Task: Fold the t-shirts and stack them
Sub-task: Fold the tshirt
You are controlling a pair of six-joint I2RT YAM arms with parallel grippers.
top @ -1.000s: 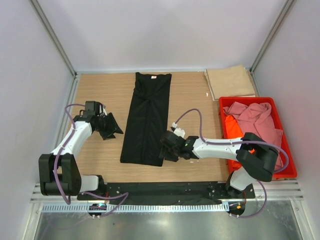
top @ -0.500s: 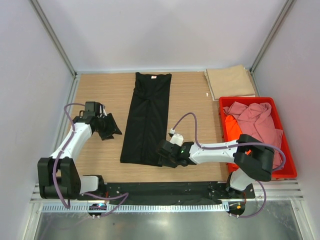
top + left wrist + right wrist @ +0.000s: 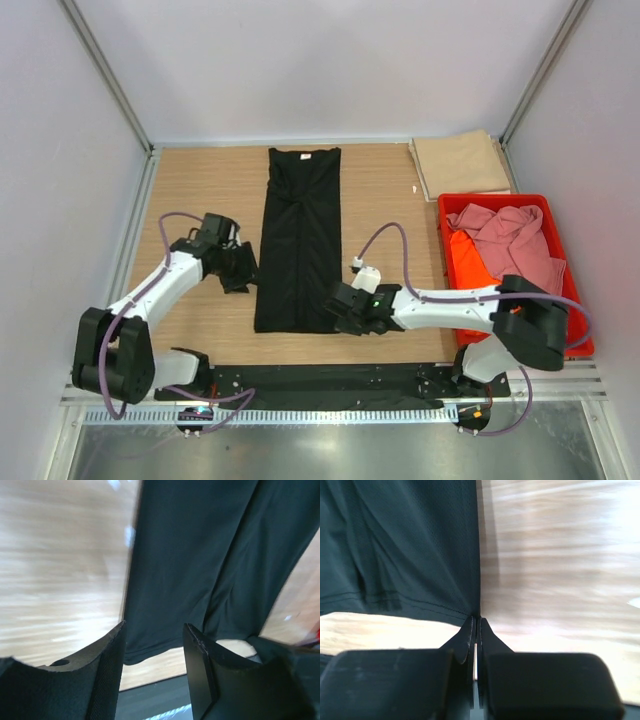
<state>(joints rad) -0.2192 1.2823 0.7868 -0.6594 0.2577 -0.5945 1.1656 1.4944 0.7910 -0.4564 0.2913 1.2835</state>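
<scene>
The black shirt lies on the surface as a long strip, collar pointing away. The right end effector pinches its nearest hem corner. The left end effector, jaws apart and empty, is beside its other long edge.

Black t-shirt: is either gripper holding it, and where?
Right gripper is shut on the black t-shirt at its near-right hem corner. Left gripper is open, holding nothing.
</scene>
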